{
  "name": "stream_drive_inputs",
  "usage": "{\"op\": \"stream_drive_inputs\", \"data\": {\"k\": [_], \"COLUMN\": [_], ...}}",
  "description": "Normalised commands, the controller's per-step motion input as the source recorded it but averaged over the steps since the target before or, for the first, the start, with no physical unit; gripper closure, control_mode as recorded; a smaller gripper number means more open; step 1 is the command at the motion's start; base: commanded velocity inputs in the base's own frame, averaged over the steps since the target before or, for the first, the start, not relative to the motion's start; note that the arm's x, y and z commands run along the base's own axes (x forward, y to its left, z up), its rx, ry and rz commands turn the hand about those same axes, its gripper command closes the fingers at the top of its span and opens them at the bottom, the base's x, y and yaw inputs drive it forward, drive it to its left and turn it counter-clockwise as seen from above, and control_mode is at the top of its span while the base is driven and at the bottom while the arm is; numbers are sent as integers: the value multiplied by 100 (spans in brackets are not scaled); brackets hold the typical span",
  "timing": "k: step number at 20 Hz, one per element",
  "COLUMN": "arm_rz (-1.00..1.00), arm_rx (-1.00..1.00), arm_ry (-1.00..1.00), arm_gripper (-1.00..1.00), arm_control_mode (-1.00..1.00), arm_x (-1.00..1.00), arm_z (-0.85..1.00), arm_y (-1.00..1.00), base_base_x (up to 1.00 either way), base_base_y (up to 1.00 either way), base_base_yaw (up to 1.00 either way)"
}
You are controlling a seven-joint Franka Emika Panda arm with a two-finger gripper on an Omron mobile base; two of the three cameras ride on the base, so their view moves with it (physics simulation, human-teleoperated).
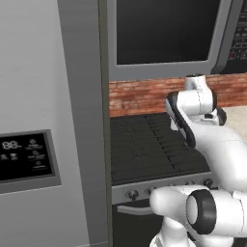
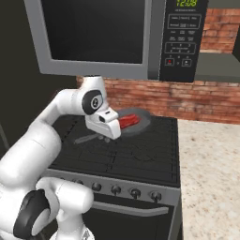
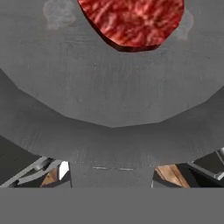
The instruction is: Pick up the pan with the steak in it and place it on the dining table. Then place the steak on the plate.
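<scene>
From the left base view we get the stove (image 1: 154,149) with its black grates, a row of knobs (image 1: 132,194) along the front, and a brick wall (image 1: 140,96) behind it. A big grey fridge (image 1: 43,120) with a little display panel (image 1: 26,157) takes up the left side, and the microwave (image 1: 164,34) hangs above the cooktop. Our white arm (image 1: 202,144) reaches up over the right half of the stove and covers whatever sits back there.

Over in the right base view things are clearer. The pan (image 2: 136,123) sits toward the back of the stove (image 2: 136,154), slightly right of the middle, with the red steak (image 2: 129,121) lying inside it. The gripper (image 2: 104,136) is down at the pan's near left edge, right where the handle (image 2: 86,138) sticks out toward the left. The hand blocks the fingers, so from here we can't say how the jaws stand. The microwave (image 2: 108,37) is overhead with its green clock lit, and a beige speckled counter (image 2: 211,168) runs off to the right of the stove.

The hand view is super close. We're looking straight onto the pan's grey rim and floor (image 3: 113,96), the steak (image 3: 131,22) at the top edge, and the handle (image 3: 111,175) running down between where the fingertips should be. The jaws look closed in on that handle, but honestly we can't tell for sure that it's a grip.
</scene>
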Motion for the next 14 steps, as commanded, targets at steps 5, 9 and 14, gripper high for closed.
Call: {"op": "stream_drive_inputs", "data": {"k": [5,9,14], "arm_rz": [13,18,21], "arm_rx": [-12,-4,4], "arm_ry": [2,8,12], "arm_gripper": [100,100,100], "arm_control_mode": [-100,-100,-100], "arm_x": [-67,-67,-29], "arm_z": [30,13,0], "arm_y": [69,53,13], "base_base_x": [0,0,0], "base_base_y": [0,0,0], "base_base_yaw": [0,0,0]}}
